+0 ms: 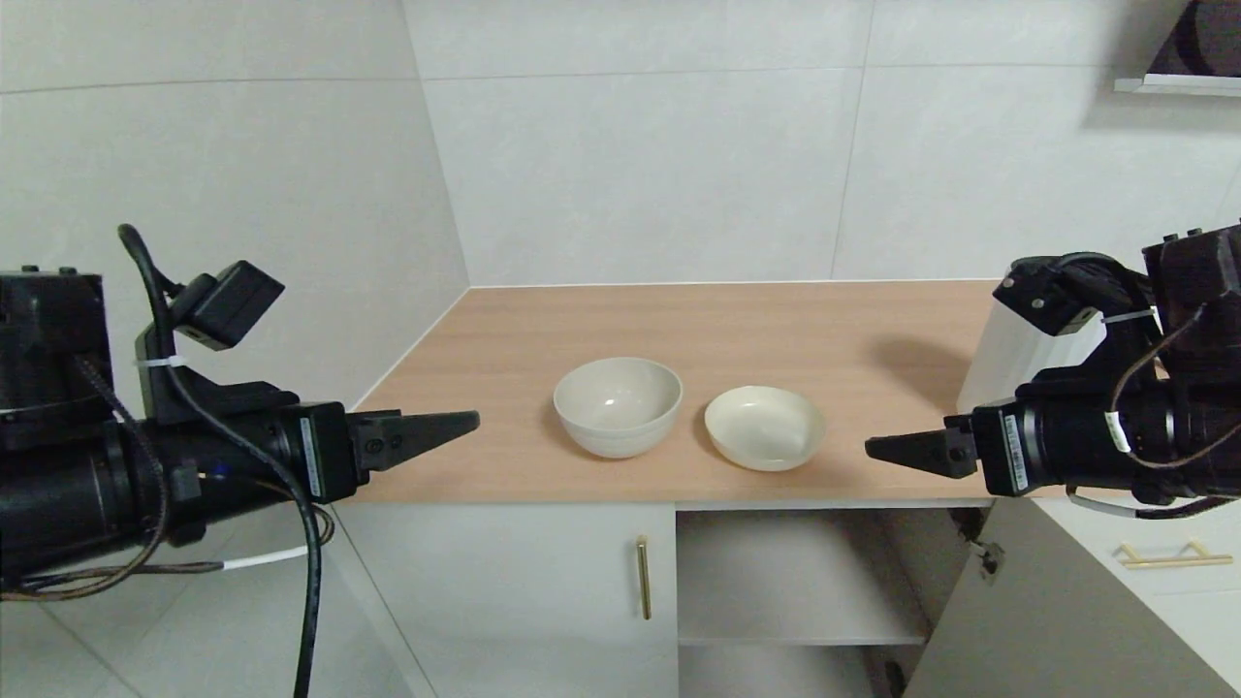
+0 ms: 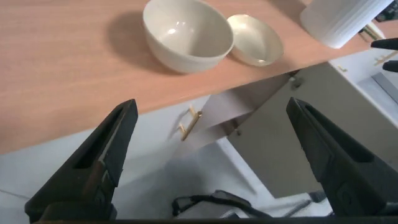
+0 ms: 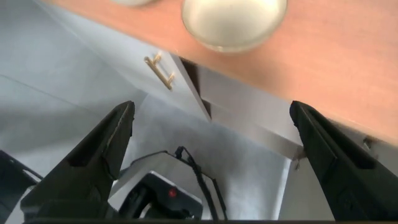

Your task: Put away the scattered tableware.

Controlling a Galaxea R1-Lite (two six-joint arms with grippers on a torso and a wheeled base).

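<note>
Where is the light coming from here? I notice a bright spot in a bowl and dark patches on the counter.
Head view: a small glint sits inside the deeper bowl, and the white container casts a soft shadow on the counter toward the bowls, so light probably comes from the robot's right. Left wrist view: that bowl's shadow falls away from the shallow bowl, agreeing.

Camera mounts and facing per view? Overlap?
Head view: on head, forward-down at light wooden countertop; left pincer, right pincer show.
Left wrist view: left wrist, past its open pincer toward deep white ceramic bowl.
Right wrist view: right wrist, past its open pincer toward shallow cream ceramic bowl.
Shared: all three show the shallow bowl.
</note>
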